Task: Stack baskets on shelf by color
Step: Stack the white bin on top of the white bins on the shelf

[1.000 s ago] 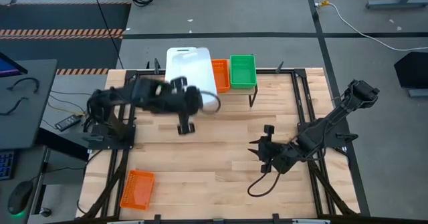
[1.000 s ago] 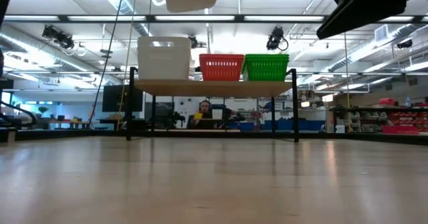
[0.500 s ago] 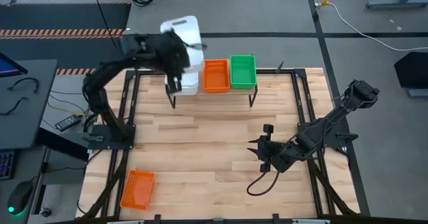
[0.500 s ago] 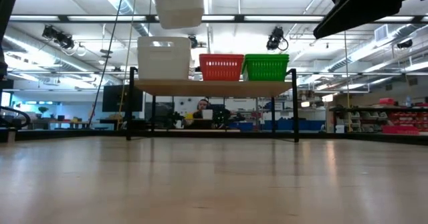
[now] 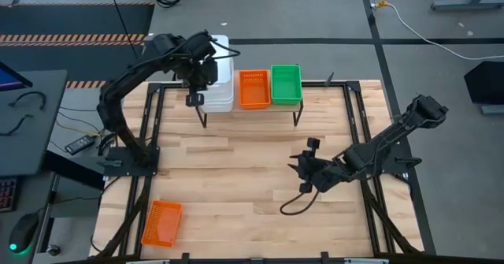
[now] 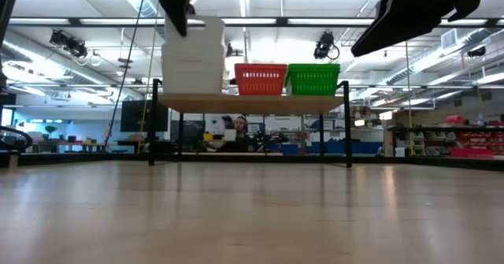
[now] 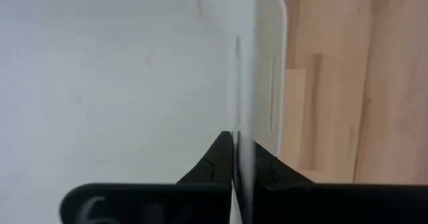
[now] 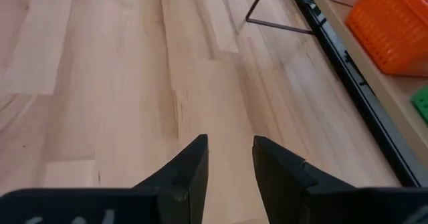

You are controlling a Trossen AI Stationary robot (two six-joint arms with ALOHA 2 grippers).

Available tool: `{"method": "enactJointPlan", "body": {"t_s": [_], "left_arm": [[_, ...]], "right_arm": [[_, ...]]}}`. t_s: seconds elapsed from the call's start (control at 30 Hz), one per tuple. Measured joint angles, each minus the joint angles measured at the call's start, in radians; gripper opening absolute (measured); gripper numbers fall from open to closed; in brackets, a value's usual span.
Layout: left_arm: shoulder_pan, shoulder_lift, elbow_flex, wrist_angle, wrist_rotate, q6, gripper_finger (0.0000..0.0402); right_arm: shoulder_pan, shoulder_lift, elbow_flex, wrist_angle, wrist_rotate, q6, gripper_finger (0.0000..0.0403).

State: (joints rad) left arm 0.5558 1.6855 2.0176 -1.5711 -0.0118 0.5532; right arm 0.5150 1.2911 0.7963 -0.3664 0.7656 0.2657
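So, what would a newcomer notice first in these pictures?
The left gripper, shut on a white basket, holds it over the white stack at the shelf's left end. Beside that stack sit an orange basket and a green basket. Another orange one lies alone near the table's front left corner.

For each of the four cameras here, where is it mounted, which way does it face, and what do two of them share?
High: overhead, looking down; both arms, left gripper shut on white plastic basket.
Low: tabletop height, level toward small wood-topped shelf and room; arms enter from above.
Left wrist: past dark fingers pinching white basket wall.
Right wrist: open fingers over bare tabletop.
Shared: high and low both show orange perforated basket beside green perforated basket.
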Motion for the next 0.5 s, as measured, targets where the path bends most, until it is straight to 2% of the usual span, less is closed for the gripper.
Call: {"method": "enactJointPlan", "body": {"t_s": [0.2,0.5], "left_arm": [[0.033,-0.002,-0.021,0.006,0.051,0.011,0.0005],[-0.017,-0.018,-0.023,-0.003,0.067,0.002,0.0005]], "right_arm": [[-0.002,0.000,0.000,0.000,0.000,-0.030,0.0123],[-0.008,0.000,0.000,0.000,-0.001,-0.041,0.0123]]}}
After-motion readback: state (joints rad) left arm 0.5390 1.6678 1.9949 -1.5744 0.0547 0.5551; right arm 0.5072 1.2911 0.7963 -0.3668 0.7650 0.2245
